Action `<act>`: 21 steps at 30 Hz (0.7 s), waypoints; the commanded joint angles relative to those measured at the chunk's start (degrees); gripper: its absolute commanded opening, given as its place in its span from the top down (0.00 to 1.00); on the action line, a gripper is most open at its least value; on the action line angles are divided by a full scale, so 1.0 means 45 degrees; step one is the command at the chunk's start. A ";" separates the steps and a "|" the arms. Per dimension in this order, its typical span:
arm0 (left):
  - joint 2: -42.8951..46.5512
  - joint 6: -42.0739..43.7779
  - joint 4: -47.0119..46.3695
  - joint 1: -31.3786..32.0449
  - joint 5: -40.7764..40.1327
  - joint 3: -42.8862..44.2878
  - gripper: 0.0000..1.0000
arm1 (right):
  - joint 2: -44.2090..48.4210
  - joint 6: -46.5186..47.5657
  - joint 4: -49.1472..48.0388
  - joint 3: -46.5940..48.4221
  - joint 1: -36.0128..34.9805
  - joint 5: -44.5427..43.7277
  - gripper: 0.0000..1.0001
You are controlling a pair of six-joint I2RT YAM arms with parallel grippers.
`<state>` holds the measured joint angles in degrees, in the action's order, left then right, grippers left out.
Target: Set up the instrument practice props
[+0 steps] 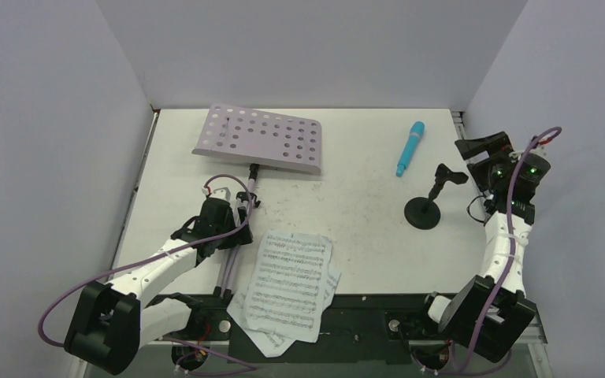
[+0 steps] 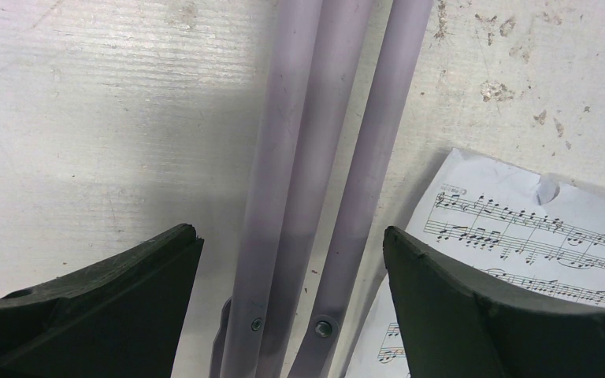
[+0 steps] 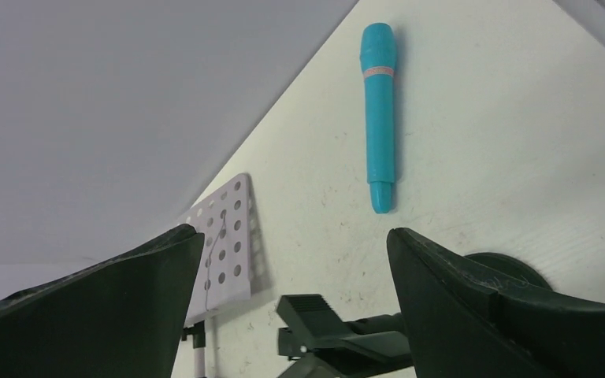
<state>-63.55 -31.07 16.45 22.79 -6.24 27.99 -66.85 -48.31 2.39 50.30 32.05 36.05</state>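
Note:
The lilac music stand lies flat on the table, its perforated desk (image 1: 260, 140) at the back and its folded legs (image 1: 232, 256) pointing to the near edge. My left gripper (image 1: 242, 208) is open, its jaws either side of the folded legs (image 2: 307, 181) without closing on them. White sheet-music pages (image 1: 287, 283) lie just right of the legs, and also show in the left wrist view (image 2: 520, 228). The turquoise microphone (image 1: 410, 148) lies flat at the back right. The black mic stand (image 1: 425, 211) stands upright with its clip (image 3: 339, 323) empty. My right gripper (image 1: 479, 161) is open and empty, raised to the right of the stand.
Grey walls close in the table on the left, back and right. The sheet-music pages overhang the black bar (image 1: 362, 315) at the near edge. The right wrist view also shows the microphone (image 3: 380, 118) and the stand's desk (image 3: 224, 236).

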 commanded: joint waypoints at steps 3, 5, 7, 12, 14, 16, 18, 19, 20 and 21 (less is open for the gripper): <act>0.0001 -0.0036 -0.0569 -0.0024 -0.0098 0.0129 0.15 | 0.0800 0.2250 0.1947 0.2062 -0.2409 -0.2534 0.10; 0.0008 -0.0042 -0.0559 -0.0024 -0.0103 0.0128 0.15 | 0.1020 0.2485 0.2104 0.2369 -0.3234 -0.3052 0.10; 0.0057 -0.0044 -0.0556 -0.0023 -0.0119 0.0109 0.15 | 0.1214 0.2664 0.2077 0.2486 -0.4029 -0.3365 0.10; 0.0123 -0.0049 -0.0559 -0.0020 -0.0107 0.0089 0.15 | 0.1489 0.2953 0.1789 0.2439 -0.6116 -0.3387 0.10; 0.0154 -0.0059 -0.0560 -0.0009 -0.0126 0.0089 0.15 | 0.1573 0.3120 0.1628 0.2247 -0.7124 -0.3542 0.10; 0.0196 -0.0068 -0.0512 -0.0010 -0.0157 0.0108 0.15 | 0.1538 0.3297 0.1542 0.1967 -0.8191 -0.3800 0.10; 0.0303 -0.0105 -0.0477 -0.0017 -0.0176 0.0109 0.15 | 0.1357 0.3441 0.1471 0.1654 -0.9348 -0.4054 0.10; 0.0371 -0.0149 -0.0472 -0.0037 -0.0166 0.0123 0.15 | 0.1232 0.3492 0.1384 0.1478 -0.9767 -0.4099 0.10; 0.0430 -0.0200 -0.0430 -0.0031 -0.0126 0.0164 0.15 | 0.1038 0.3535 0.1346 0.1309 -1.0200 -0.4105 0.10; 0.0504 -0.0261 -0.0388 -0.0040 -0.0072 0.0208 0.14 | 0.0809 0.3608 0.1429 0.1220 -1.0623 -0.4105 0.10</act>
<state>-63.40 -31.14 16.47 22.79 -6.26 27.99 -61.23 -34.52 10.68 58.02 -9.74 19.79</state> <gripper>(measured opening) 0.852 0.898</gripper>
